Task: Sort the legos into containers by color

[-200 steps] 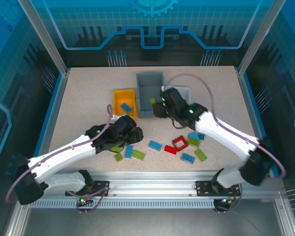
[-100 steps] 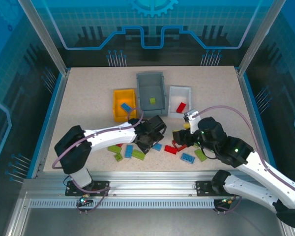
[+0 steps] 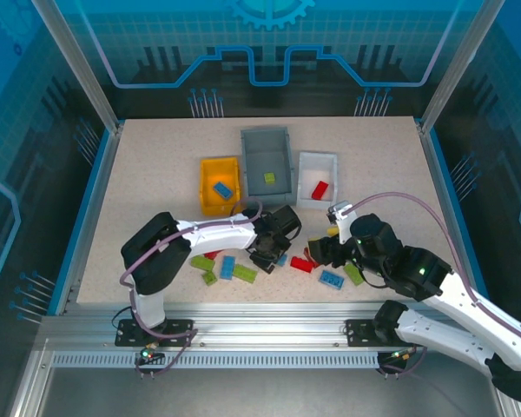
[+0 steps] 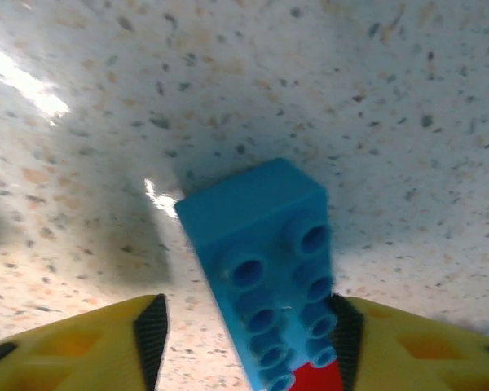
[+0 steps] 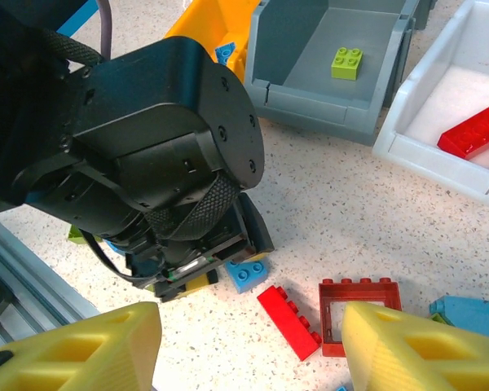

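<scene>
Top view, left pincer (image 3: pixel 269 254): hovering over a blue lego (image 3: pixel 280 259), yellow bin (image 3: pixel 203 184) lying beyond it.
Left wrist view, left pincer: standing spread, straddling the blue lego on the table (image 4: pixel 350 98).
Right wrist view, right pincer (image 5: pixel 248 322): hanging spread above a red lego (image 5: pixel 289 322); white bin (image 5: pixel 424 159) sitting ahead-right.

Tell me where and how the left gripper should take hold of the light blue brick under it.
I would grip the two long side walls, coming straight down from above. The light blue brick lies flat on the table, studs up, and the left gripper has its jaws either side of those walls.
</scene>
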